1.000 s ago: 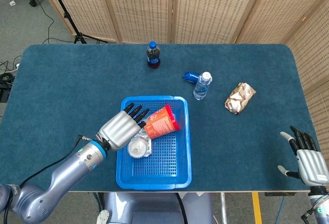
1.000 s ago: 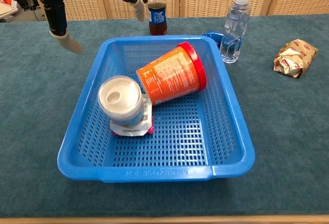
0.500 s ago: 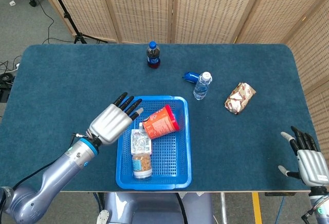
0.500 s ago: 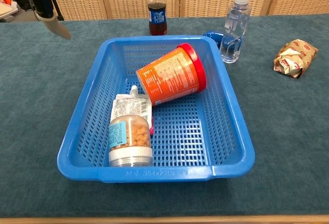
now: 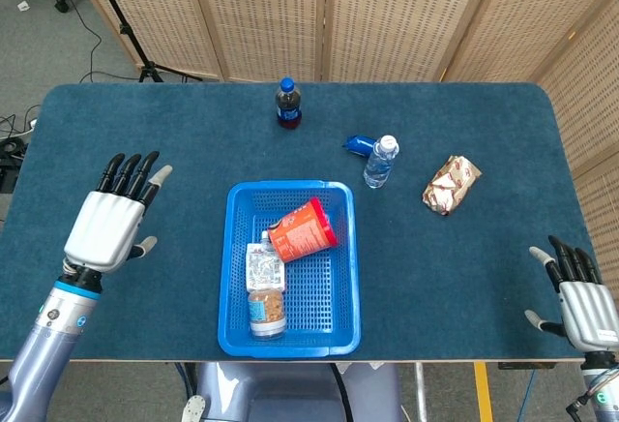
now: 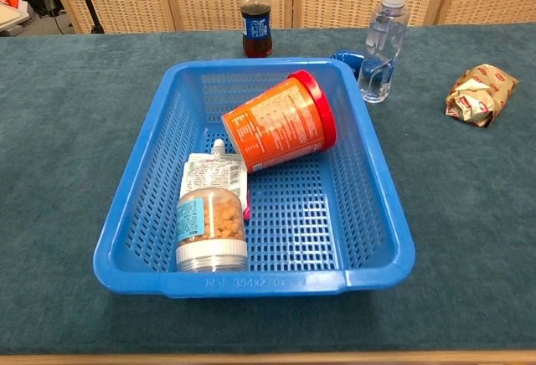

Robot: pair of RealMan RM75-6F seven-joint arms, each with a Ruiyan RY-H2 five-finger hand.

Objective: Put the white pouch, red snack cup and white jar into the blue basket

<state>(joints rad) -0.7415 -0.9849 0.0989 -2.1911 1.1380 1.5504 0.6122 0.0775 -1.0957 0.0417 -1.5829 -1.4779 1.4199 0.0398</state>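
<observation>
On the table (image 5: 174, 141), blue basket (image 5: 340, 277) lies apart from left hand (image 5: 108, 219) fingers (image 5: 131, 172).

All three items lie in the blue basket (image 5: 340, 277).
Red snack cup (image 5: 302, 231) at its 12 o'clock end, white pouch (image 5: 259, 268) and white jar (image 5: 265, 311) toward 7; left hand (image 5: 108, 221) spread at 9, holding nothing.
</observation>
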